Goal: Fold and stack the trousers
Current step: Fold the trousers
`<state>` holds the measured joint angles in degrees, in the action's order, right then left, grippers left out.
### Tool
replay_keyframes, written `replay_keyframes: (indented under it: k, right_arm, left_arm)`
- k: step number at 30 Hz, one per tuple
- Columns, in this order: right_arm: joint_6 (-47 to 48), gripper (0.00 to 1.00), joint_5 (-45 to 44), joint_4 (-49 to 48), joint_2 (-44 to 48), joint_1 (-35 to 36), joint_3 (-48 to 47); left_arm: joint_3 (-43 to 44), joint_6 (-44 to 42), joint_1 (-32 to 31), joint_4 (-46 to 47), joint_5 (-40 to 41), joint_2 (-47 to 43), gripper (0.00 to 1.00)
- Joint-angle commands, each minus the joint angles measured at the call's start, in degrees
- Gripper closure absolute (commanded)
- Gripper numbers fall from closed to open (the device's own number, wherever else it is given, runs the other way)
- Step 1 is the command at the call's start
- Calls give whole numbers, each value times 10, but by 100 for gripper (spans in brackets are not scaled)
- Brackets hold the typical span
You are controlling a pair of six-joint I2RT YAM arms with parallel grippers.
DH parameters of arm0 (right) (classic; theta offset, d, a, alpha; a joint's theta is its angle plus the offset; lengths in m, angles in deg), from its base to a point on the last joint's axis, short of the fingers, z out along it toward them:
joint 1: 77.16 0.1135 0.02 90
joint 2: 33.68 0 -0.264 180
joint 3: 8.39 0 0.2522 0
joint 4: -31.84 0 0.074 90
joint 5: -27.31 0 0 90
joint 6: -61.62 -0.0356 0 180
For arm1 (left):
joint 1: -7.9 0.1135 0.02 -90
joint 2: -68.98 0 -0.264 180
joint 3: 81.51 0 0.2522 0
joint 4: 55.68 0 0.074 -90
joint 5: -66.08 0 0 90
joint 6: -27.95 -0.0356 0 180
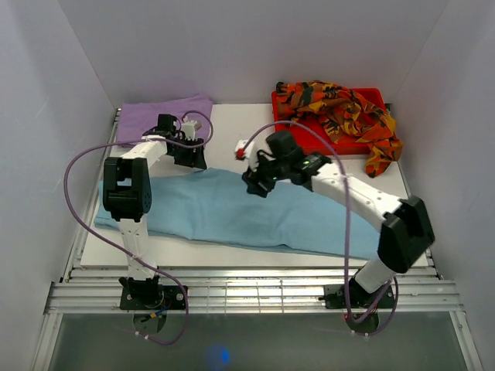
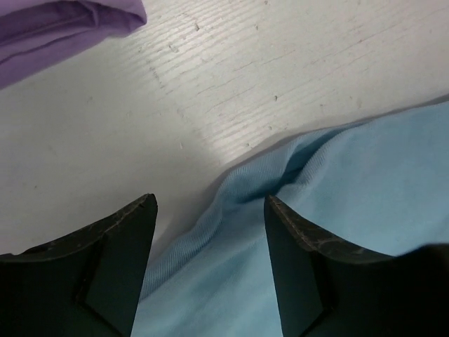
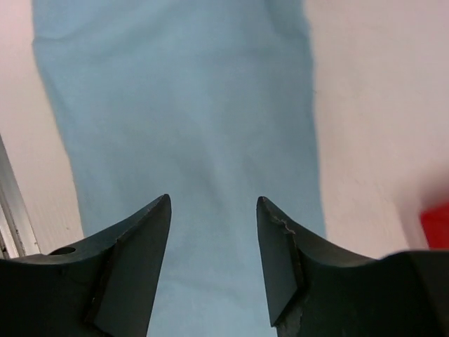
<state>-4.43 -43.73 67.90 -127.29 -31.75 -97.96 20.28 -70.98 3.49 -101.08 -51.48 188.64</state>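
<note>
The light blue trousers (image 3: 182, 105) are seen laid flat on the white table (image 3: 379, 105), running up the frame as a long band. The right gripper (image 3: 212, 207) is shown over the cloth with its jaws spread apart, nothing clasped. A red patch (image 3: 436, 225) is cut off at the right edge.

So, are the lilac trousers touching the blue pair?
Apart. The left wrist view shows bare table between the lilac trousers and the blue pair.

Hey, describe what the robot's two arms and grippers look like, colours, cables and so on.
The left arm and right arm are built from white tubular links joined by chunky black joint housings. A thin purple cable loops loosely alongside each arm. The left gripper and right gripper each have two black, wedge-shaped fingers.
</note>
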Motion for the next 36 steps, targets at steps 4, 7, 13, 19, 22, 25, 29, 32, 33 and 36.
replay_keyframes:
  k: [4, 7, 13, 19, 22, 25, 29, 32, 33, 36]
  right_arm:
    - [-7, 46, -3, 149, 183, -177, 136]
    - [-7, 49, -51, 224, 232, -282, 165]
    - [21, 55, -140, 337, 248, -481, 201]
    - [45, 60, -187, 406, 218, -592, 199]
    - [55, 60, -207, 413, 222, -625, 226]
    - [65, 60, -217, 406, 223, -654, 260]
    - [101, 59, -225, 384, 225, -706, 296]
    - [123, 59, -219, 371, 221, -737, 320]
    - [129, 59, -217, 367, 218, -748, 326]
    - [139, 59, -215, 347, 214, -766, 343]
  left_arm:
    - [-11, -49, 9, -68, -23, -158, 26]
    - [-69, -91, 10, -99, -13, -196, 26]
    - [-114, -109, 29, -143, -19, -207, 25]
    - [-89, -98, 79, -176, -28, -177, 25]
    - [-58, -81, 120, -196, -45, -151, 25]
    - [-29, -66, 149, -208, -57, -135, 26]
    - [-10, -66, 155, -218, -58, -135, 26]
    - [-13, -67, 156, -219, -57, -142, 26]
    - [-15, -67, 156, -220, -57, -144, 26]
    - [-20, -64, 157, -220, -59, -150, 26]
